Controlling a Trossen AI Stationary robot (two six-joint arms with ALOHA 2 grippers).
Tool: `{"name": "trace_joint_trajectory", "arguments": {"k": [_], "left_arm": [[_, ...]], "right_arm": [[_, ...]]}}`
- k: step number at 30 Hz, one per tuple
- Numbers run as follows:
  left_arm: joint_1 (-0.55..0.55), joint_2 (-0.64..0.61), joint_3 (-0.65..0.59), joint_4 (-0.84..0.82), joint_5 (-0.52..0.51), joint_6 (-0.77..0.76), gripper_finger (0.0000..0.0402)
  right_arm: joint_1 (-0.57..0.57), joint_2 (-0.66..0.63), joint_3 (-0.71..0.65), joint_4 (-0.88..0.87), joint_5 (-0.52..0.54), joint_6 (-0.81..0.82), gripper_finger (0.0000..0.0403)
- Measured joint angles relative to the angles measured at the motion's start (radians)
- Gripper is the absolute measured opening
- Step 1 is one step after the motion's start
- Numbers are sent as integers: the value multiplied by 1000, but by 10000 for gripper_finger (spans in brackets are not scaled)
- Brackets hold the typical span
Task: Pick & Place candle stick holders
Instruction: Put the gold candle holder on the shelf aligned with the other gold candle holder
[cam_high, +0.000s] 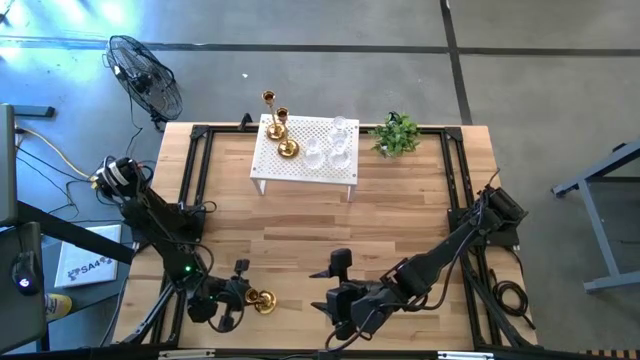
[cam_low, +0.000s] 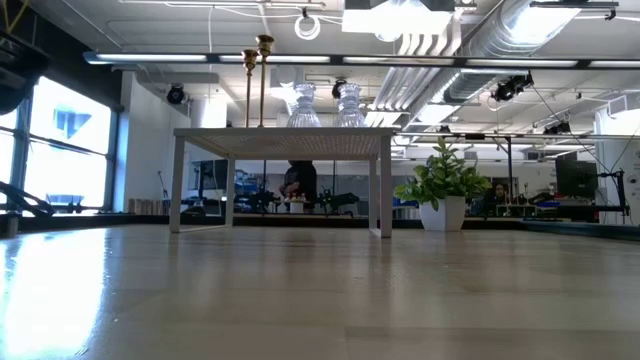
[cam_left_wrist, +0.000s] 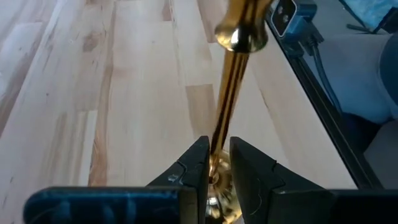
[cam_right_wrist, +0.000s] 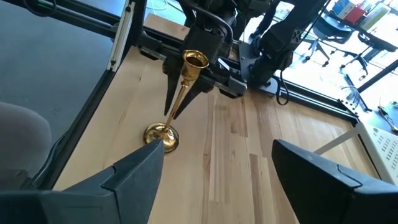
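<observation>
A gold candle stick holder (cam_high: 263, 300) is at the table's near left, tilted, and my left gripper (cam_high: 248, 296) is shut on it. My right gripper (cam_high: 335, 303) is open and empty a little to its right, its fingers pointing toward the holder (cam_right_wrist: 163, 135). Two more gold holders (cam_high: 280, 125) and several clear glass ones (cam_high: 330, 145) stand on their bases on a small white perforated stand (cam_high: 270, 165) at the far middle. They also show in the low view, gold (cam_low: 256, 85) and glass (cam_low: 325, 105). My left gripper pinches the holder's slim stem (cam_left_wrist: 219, 142) between its two fingers, low on the stem just above the flared base (cam_left_wrist: 221, 186). The fingers (cam_right_wrist: 170, 93) slant down from the table's left, across the stem. The holder leans, its cup (cam_right_wrist: 195, 60) up and its base at the tabletop.
A small potted plant (cam_high: 397, 133) stands right of the white stand. Black frame rails (cam_high: 195, 180) run along the table's left, right and far edges. Bare wood lies between the stand and the grippers. A fan (cam_high: 145, 75) stands off the table at the far left.
</observation>
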Motion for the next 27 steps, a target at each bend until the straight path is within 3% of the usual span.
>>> {"name": "trace_joint_trajectory", "arguments": {"k": [19,27], "left_arm": [[0,0,0,6,-126,5,58],[6,0,0,12,-174,5,10]], "right_arm": [[0,0,0,2,0,1,291],[0,0,0,2,0,1,291]]}}
